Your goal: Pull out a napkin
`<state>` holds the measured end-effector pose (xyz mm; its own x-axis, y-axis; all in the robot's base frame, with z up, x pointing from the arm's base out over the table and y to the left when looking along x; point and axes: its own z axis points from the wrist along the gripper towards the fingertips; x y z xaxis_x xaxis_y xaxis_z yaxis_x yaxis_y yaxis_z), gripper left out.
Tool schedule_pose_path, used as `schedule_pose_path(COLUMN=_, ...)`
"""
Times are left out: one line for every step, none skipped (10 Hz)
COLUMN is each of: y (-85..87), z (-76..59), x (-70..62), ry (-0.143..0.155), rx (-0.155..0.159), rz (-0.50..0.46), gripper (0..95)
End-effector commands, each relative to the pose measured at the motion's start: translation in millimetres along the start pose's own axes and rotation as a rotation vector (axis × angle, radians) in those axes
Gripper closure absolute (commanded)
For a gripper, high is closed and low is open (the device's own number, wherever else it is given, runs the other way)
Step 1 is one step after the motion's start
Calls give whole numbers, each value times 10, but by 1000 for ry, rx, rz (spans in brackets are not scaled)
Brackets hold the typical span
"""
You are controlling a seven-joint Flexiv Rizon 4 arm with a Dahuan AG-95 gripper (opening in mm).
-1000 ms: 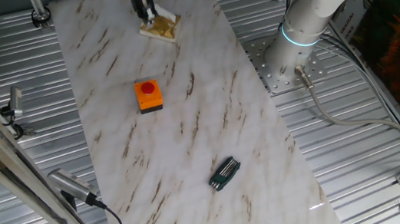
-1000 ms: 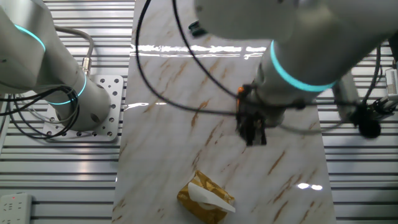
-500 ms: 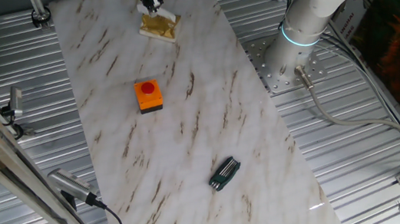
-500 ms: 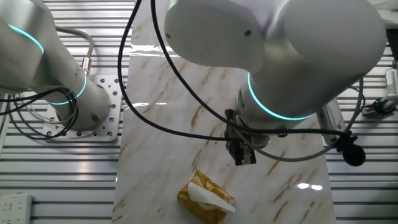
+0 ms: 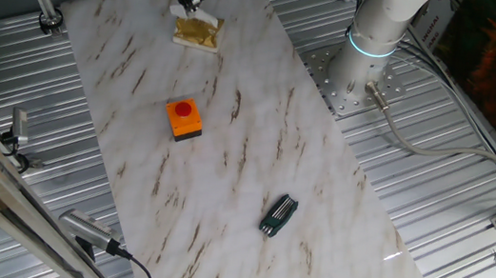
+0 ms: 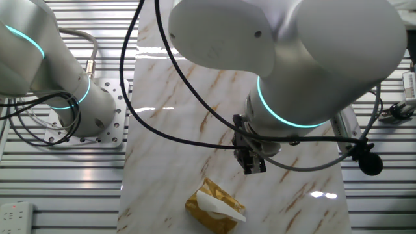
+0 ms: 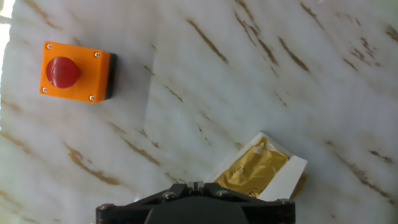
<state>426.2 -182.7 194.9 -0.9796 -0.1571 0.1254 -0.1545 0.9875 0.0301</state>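
Hand view: napkin pack (image 7: 258, 171) near bottom edge.

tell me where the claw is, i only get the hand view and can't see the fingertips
Observer: The claw hangs in the air near the pack, not touching it.
Operator: is a napkin sticking out of the pack
Observer: Yes, the other fixed view shows a white napkin poking out of its top.
Operator: anything on the table besides the pack and button box
Observer: A small black tool lies past the button box, on the side away from the pack.
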Motion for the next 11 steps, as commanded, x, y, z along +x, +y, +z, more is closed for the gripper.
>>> schedule_pose_path(y=-2, z=5, x=-8, ry=1, rx=-1, rz=-2, gripper=950)
schedule_pose_path(y=-1, z=6, x=-6, ry=0, rx=0, rz=-3, gripper=950)
schedule_pose_path(y=2, z=10, x=-9, ry=0, rx=1, rz=-5, gripper=950)
schedule_pose_path(y=2, z=11, x=-9, ry=-1, rx=0, rz=-4, gripper=950)
schedule_pose_path(y=3, z=11, x=-10, ry=-3, rx=0, rz=1, gripper=950)
schedule_pose_path(y=6, z=15, x=-14, ry=-2, rx=4, rz=5, gripper=950)
schedule_pose_path(y=8, z=17, x=-18, ry=-8, rx=4, rz=10, gripper=950)
schedule_pose_path(y=9, z=19, x=-21, ry=-11, rx=0, rz=6, gripper=950)
schedule_pose_path(y=11, z=20, x=-23, ry=-11, rx=3, rz=12, gripper=950)
schedule_pose_path(y=11, z=20, x=-23, ry=-14, rx=0, rz=9, gripper=950)
schedule_pose_path(y=11, z=20, x=-23, ry=-15, rx=1, rz=8, gripper=950)
